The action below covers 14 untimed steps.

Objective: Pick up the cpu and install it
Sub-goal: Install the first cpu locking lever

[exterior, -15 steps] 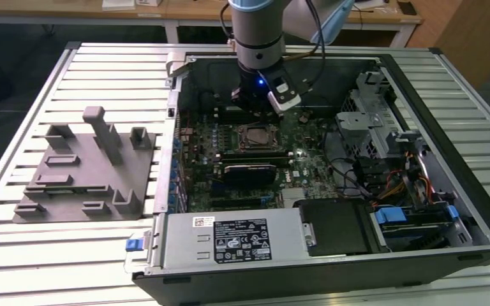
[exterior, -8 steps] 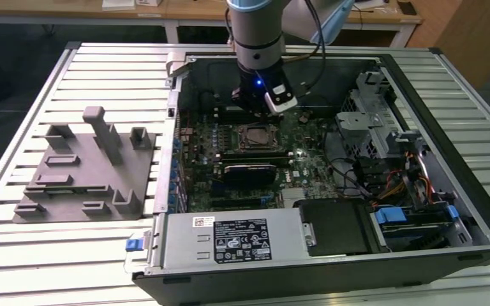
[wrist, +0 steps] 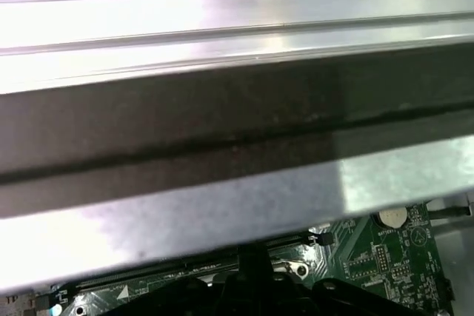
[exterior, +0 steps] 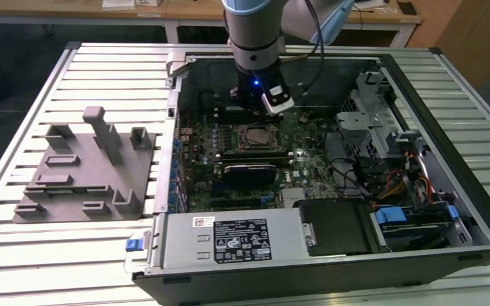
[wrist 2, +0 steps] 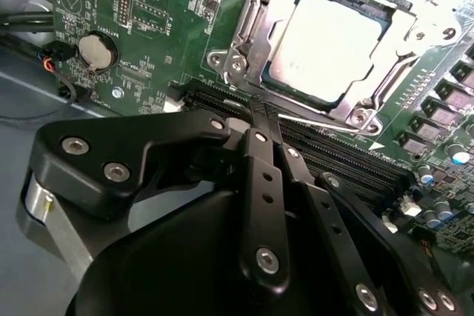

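Note:
The cpu [wrist 2: 326, 38], a small square chip with a pale silvery top, lies inside the metal-rimmed socket frame [wrist 2: 259, 16] on the green motherboard [wrist 2: 148, 49]. In the exterior view the cpu [exterior: 254, 136] sits at the middle of the board inside the open computer case. My gripper [wrist 2: 255, 112] hangs just above the board beside the socket, over the black memory slots [wrist 2: 341, 157]. Its black fingers [wrist 2: 261, 175] are pressed together with nothing between them. In the exterior view the gripper [exterior: 258, 108] is a little behind the socket.
A grey fixture [exterior: 83, 169] with upright posts stands on the slatted table at the exterior view's left. The case holds a power supply [exterior: 228, 239] at the front and a drive cage [exterior: 381, 121] with cables on the exterior view's right. The case wall [wrist: 237, 116] runs close by.

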{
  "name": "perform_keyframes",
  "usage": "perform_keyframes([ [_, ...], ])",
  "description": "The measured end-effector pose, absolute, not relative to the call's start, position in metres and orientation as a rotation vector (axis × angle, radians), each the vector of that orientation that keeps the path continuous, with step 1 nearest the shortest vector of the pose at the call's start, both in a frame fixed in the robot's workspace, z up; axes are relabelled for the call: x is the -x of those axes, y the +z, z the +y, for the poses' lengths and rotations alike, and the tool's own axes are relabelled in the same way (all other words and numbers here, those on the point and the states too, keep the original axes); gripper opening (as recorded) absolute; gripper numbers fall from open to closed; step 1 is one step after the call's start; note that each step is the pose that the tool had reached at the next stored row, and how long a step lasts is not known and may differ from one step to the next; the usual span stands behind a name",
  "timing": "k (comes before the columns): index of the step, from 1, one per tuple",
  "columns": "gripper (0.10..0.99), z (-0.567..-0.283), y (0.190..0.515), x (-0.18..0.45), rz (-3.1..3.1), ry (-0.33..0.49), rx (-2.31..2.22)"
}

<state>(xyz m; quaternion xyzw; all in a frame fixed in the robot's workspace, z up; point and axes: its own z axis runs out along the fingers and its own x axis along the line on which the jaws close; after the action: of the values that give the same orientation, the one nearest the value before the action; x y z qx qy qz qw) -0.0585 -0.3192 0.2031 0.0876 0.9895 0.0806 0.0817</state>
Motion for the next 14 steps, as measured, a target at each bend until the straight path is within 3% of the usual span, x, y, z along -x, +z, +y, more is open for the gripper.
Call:
perform_keyframes([
  [14, 0.106, -0.3186, 0.1996, 0.0649, 2.941, 0.24, -0.28],
])
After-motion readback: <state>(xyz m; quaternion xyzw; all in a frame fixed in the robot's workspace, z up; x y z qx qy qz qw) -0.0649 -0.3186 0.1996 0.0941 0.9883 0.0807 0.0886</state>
